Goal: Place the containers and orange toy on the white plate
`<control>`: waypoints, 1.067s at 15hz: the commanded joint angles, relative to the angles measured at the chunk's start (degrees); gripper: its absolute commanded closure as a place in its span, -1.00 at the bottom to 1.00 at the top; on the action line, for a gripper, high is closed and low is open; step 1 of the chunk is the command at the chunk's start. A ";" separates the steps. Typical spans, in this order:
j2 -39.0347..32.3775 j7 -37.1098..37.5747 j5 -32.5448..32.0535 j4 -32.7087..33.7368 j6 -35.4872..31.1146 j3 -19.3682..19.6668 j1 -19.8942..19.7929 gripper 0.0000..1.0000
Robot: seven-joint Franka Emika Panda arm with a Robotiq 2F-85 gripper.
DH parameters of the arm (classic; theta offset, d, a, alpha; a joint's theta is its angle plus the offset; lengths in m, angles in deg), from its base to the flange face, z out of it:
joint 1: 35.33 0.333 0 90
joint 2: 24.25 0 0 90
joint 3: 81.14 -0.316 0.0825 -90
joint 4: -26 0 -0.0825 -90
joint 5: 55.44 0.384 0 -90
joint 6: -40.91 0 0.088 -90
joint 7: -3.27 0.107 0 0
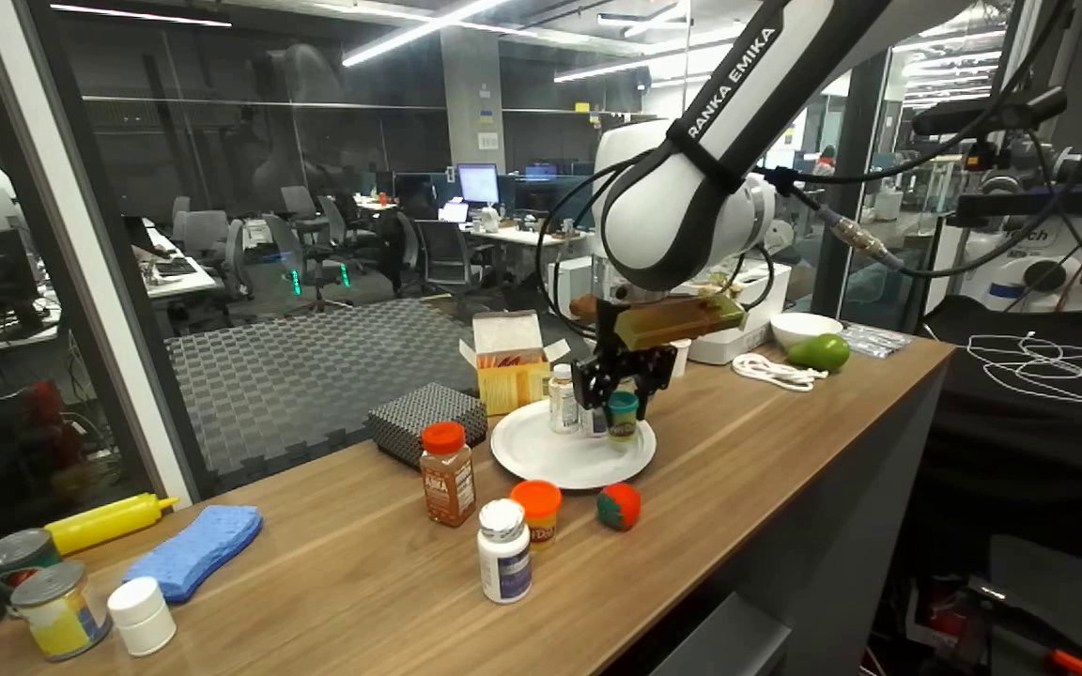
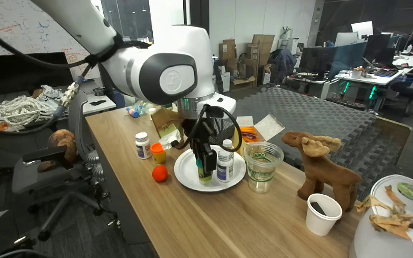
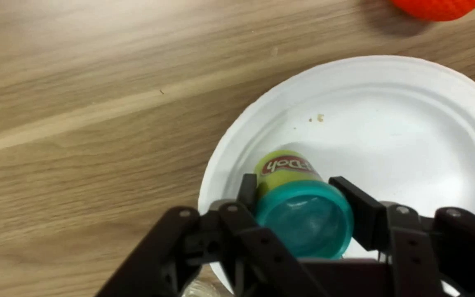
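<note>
A Play-Doh can with a teal lid (image 3: 303,218) stands upright between my fingers, over the white plate (image 1: 550,465). My gripper (image 3: 294,181) is shut on this can, one finger on each side. The can also shows in both exterior views (image 1: 623,424) (image 2: 203,174); I cannot tell if its base touches the plate. White bottles (image 1: 563,402) (image 2: 224,166) stand on the plate beside it. An orange-lidded Play-Doh can (image 1: 539,512) and a white purple-labelled bottle (image 1: 504,554) stand on the table. The orange-red toy with green (image 1: 619,506) lies near the plate.
A red-capped spice jar (image 1: 448,474), a black mesh box (image 1: 428,420) and an open yellow box (image 1: 510,376) stand around the plate. A clear cup (image 2: 262,166), a brown plush moose (image 2: 323,168) and a white paper cup (image 2: 322,215) stand near the other side.
</note>
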 commanded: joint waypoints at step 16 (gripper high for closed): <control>1.49 1.11 0.80 -1.68 -0.34 1.62 3.33 -1.00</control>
